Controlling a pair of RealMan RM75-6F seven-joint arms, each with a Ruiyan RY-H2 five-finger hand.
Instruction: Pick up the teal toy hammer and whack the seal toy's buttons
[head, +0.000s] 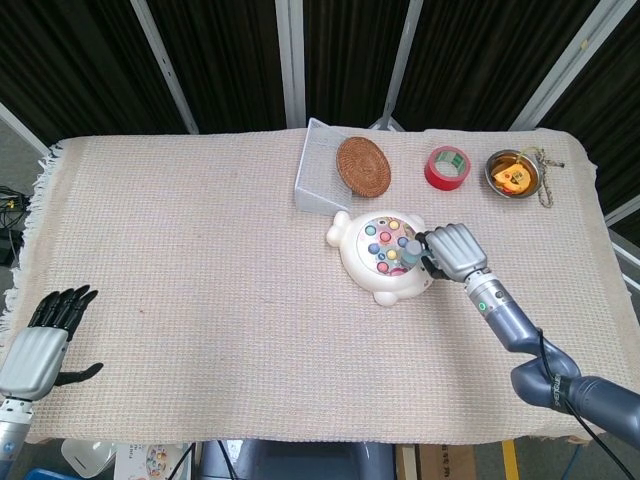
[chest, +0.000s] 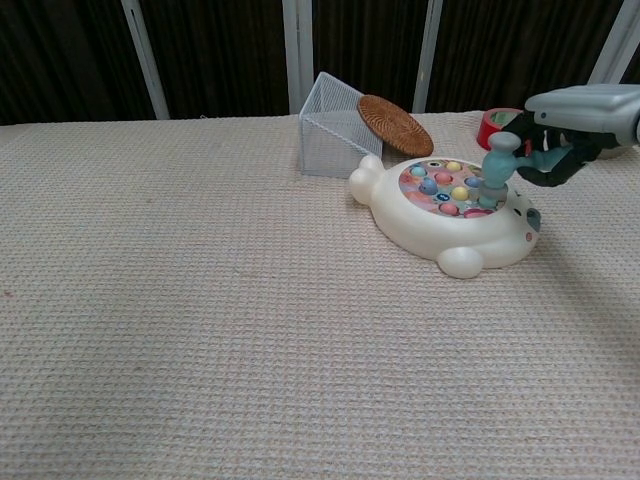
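Note:
The white seal toy (head: 385, 258) (chest: 440, 225) lies right of the table's middle, its round face set with several coloured buttons (chest: 450, 188). My right hand (head: 456, 251) (chest: 575, 125) grips the teal toy hammer (head: 410, 252) (chest: 496, 166) by its handle at the seal's right edge. The hammer head points down, on or just above the buttons at the right side of the face. My left hand (head: 42, 340) hovers over the table's near left corner, fingers apart and holding nothing; the chest view does not show it.
Behind the seal stands a tilted wire basket (head: 318, 175) (chest: 333, 135) with a round woven coaster (head: 362, 163) (chest: 394, 110) leaning on it. A red tape roll (head: 447, 167) (chest: 497, 127) and a metal bowl (head: 512, 173) sit at the back right. A beige woven cloth (head: 200, 270) covers the table.

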